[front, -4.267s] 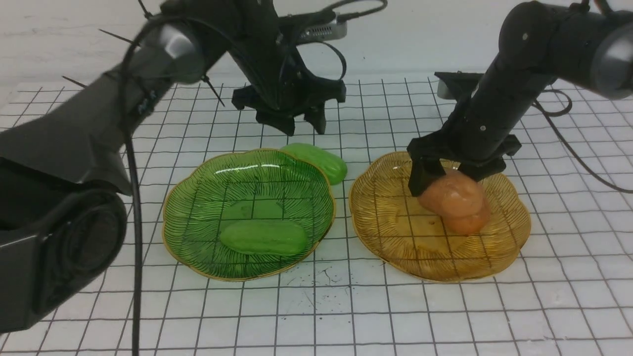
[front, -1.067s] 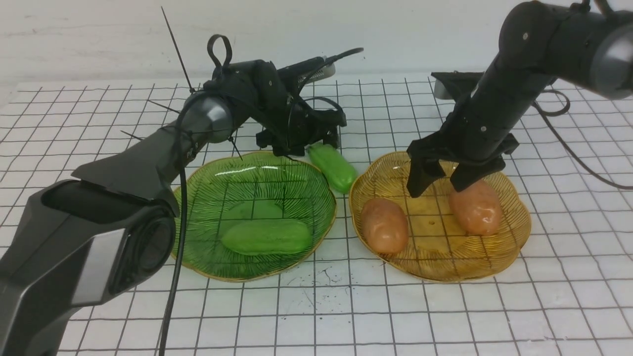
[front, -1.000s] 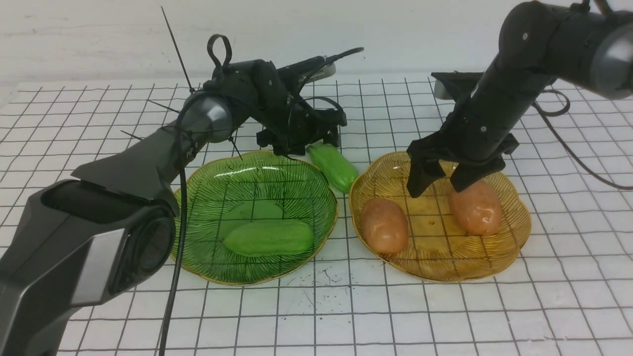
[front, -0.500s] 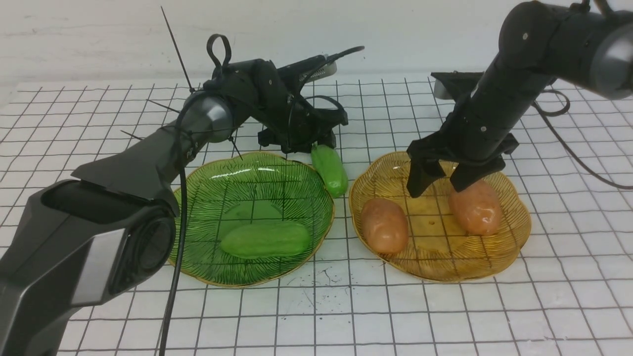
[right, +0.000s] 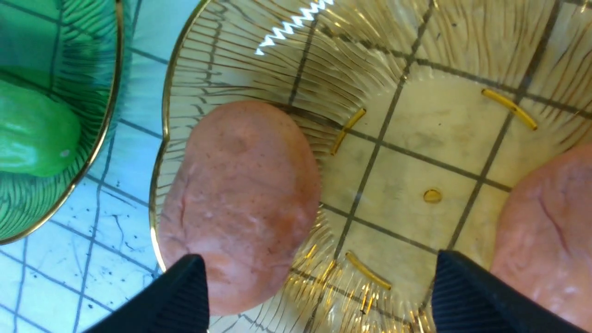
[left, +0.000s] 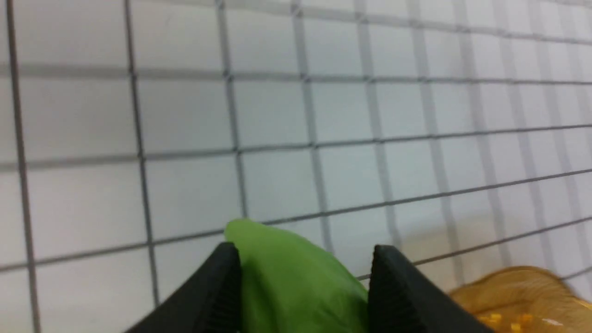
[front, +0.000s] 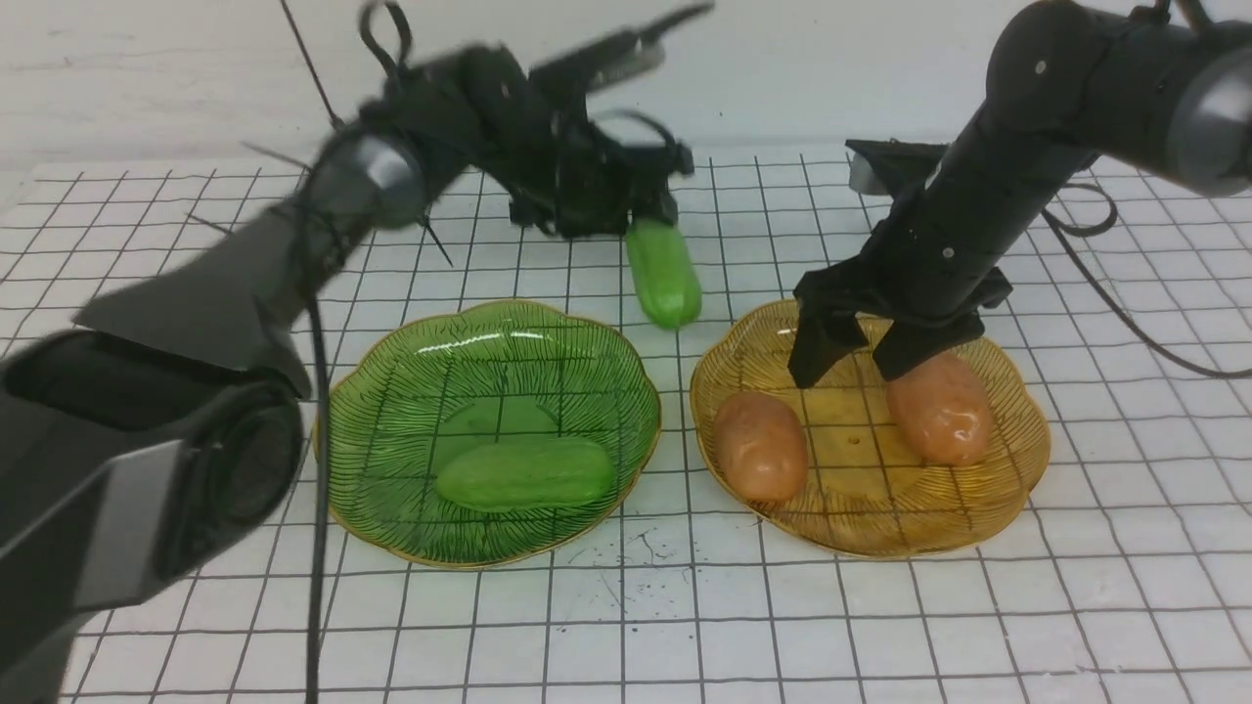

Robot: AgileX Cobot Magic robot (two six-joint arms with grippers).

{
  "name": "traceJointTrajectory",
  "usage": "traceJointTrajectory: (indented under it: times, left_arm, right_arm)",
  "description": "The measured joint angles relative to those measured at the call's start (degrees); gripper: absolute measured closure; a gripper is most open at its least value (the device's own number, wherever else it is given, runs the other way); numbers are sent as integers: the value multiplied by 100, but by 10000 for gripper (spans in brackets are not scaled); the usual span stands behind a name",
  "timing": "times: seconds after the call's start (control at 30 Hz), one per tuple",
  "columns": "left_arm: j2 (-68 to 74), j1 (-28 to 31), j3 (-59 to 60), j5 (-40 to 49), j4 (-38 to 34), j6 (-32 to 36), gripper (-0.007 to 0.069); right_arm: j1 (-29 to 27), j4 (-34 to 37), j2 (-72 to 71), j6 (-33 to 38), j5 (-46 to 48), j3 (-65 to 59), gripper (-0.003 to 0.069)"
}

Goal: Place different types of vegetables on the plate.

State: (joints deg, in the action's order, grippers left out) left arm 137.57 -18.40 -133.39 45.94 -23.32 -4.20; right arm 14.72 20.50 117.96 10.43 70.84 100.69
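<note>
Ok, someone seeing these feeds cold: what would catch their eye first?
First, the light-green glossy plastic cucumber hanging in the air from the left gripper, behind the gap between the two plates. Then the colour match: a second green cucumber lies in the green glass plate on the left, two orange-brown potato-like lumps in the amber glass plate on the right, with the open right gripper hovering over it.

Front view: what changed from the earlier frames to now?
The left hand closed on the loose cucumber that lay beside the green plate and lifted it off the table. The right hand let go of a potato and stands open; the left potato and right potato now lie apart in the amber plate. Unchanged: both plates, and the other cucumber in the green plate.
</note>
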Motion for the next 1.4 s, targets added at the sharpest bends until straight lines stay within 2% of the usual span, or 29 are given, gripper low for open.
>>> traceJointTrajectory:
  times: [0.13,0.27,0.3,0.33,0.47,0.5,0.57,0.7,0.77,1.0,1.07,1.2,1.3,1.4]
  left_arm:
    - [-521,33,0,744,145,497,304]
    - [-902,40,0,1683,799,944,305]
    - [-1049,40,-5,2214,1233,1015,305]
    - [-1118,40,-5,2361,1455,1015,305]
    - [-1246,66,8,2535,2290,800,305]
    - [-1246,66,16,2535,2332,788,305]
    - [-1246,137,147,2560,2431,636,305]
    - [-1246,210,566,2567,2456,579,305]
    - [-1240,210,763,2567,2505,579,305]
    - [-1130,215,1387,2561,2775,421,305]
    - [-1108,215,1439,2561,2823,383,305]
    - [-1028,215,1583,2555,2955,206,230]
    - [-1066,215,1588,2543,2969,-131,107]
    - [-1180,215,1595,2543,2944,-185,74]
  right_arm:
    - [0,0,-145,-22,0,-11,76]
    - [0,0,-622,-65,0,-11,112]
    - [0,0,-983,-67,0,-11,150]
    - [0,-6,-1151,-72,0,-11,171]
    - [0,-43,-1975,-79,17,-89,312]
    - [0,-43,-2022,-79,17,-103,312]
    - [0,-50,-2736,-79,53,-408,458]
    - [0,-81,-3808,-79,97,-1025,624]
    - [0,-86,-4274,-79,109,-1269,653]
    - [0,-87,-6465,-79,196,-2576,673]
    - [0,-87,-6681,-79,201,-2729,673]
    - [0,-87,-7541,-89,195,-3156,673]
    - [0,-87,-7952,-91,241,-3327,673]
    - [0,-87,-8086,-283,256,-3351,673]
